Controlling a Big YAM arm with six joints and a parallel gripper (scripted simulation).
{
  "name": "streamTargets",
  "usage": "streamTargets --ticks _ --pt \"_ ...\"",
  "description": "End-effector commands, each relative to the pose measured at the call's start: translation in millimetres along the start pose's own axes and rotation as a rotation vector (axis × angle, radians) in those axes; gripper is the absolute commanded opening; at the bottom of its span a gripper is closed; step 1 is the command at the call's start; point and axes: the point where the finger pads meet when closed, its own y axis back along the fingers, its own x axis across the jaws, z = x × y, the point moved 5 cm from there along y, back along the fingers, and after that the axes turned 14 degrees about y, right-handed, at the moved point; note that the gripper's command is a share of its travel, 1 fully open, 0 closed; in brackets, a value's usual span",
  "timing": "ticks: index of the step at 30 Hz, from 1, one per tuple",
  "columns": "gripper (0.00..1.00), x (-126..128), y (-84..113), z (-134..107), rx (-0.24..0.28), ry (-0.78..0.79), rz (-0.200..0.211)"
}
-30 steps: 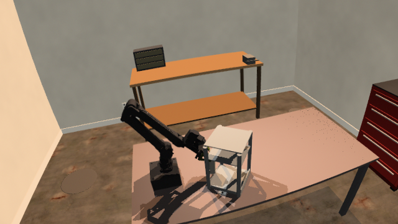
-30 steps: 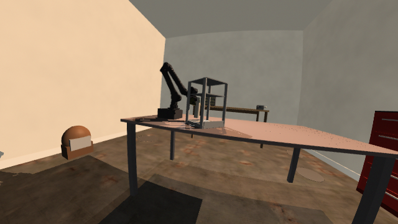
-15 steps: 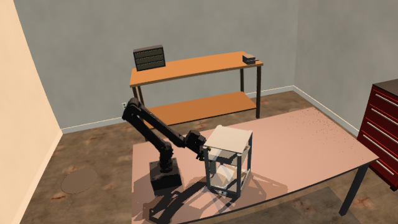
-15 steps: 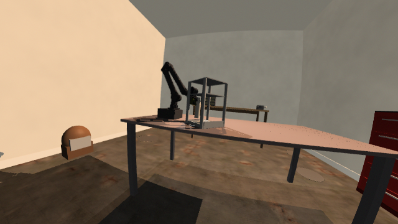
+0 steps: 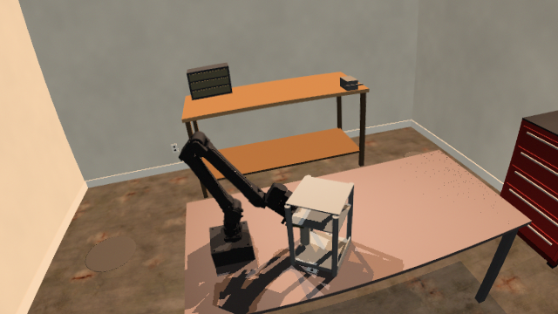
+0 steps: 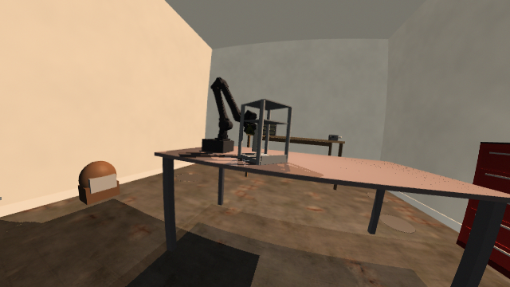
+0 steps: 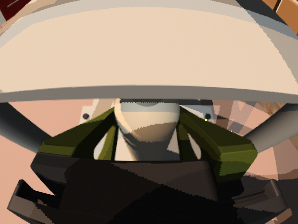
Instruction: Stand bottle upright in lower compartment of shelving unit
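Note:
My gripper [image 7: 147, 112] [image 5: 288, 205] [image 6: 250, 127] is shut on the pale bottle [image 7: 147, 125], with an olive finger pad on each side of its body. The bottle stands upright between the fingers. Its top is hidden behind the edge of a wide pale shelf plate [image 7: 133, 43] that fills the upper wrist view. The shelving unit [image 5: 320, 194] [image 6: 264, 103] is a grey-posted frame with a top plate, a middle shelf and a lower floor [image 5: 316, 257]. The gripper is at the unit's left side, at about the height of the middle shelf.
The unit stands on the pink table [image 5: 436, 196] [image 6: 358, 171], right of the arm's base [image 5: 231, 249]. An orange workbench [image 5: 279, 93] stands by the back wall. A red drawer cabinet [image 5: 534, 183] is at the right.

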Motion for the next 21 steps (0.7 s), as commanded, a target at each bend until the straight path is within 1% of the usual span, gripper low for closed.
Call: streamTargets --ticks 1,21 --pt "0.34 2.3 -9.8 30.1 -0.068 -0.026 -0.005" --pt "0.34 3.6 -9.4 30.0 -0.069 -0.033 -0.002"
